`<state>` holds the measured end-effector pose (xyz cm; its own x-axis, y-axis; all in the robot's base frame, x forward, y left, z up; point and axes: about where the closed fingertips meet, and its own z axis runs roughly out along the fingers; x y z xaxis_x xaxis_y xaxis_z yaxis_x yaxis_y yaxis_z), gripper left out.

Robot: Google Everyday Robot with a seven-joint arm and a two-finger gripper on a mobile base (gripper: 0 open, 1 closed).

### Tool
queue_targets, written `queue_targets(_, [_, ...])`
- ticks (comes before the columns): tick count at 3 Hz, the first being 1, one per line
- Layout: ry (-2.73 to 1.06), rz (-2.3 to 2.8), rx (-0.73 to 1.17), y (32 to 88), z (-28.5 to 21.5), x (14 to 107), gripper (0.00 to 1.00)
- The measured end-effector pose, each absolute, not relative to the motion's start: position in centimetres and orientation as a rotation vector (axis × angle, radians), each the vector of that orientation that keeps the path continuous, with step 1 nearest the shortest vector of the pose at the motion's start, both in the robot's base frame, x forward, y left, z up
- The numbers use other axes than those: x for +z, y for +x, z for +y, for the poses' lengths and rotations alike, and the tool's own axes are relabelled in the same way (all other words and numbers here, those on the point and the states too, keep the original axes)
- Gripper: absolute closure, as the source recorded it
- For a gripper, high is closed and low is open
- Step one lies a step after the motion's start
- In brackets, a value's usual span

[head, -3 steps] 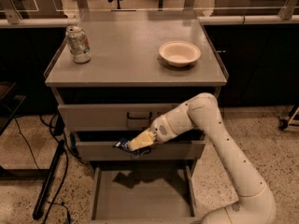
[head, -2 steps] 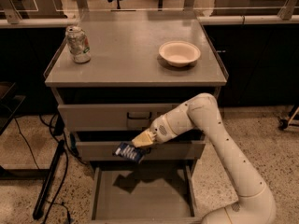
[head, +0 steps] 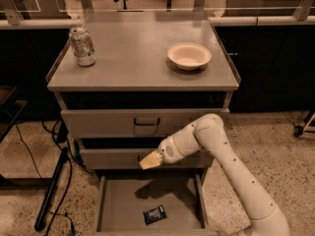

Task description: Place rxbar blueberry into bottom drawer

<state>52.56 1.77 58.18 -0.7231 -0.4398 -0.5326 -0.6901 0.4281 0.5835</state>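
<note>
The rxbar blueberry (head: 154,214) lies flat on the floor of the pulled-out bottom drawer (head: 123,203), near its front edge. Its dark wrapper shows pale lettering too small to read. The print on the soda can (head: 82,46) is also unreadable. The can stands on the cabinet top (head: 133,58), well apart from 1 cream bowl (head: 189,56). The gripper (head: 147,162) hangs above the open drawer, in front of the middle of the 3 drawers. It holds nothing and touches nothing, and I cannot tell how far open it is.

High front view, tool (head: 147,161) above bottom drawer (head: 181,206)
</note>
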Motion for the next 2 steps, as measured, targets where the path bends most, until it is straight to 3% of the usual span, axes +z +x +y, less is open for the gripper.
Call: queue_targets(2, [-0.928,2.423,1.236,51.9,1.93,55.69,1.0])
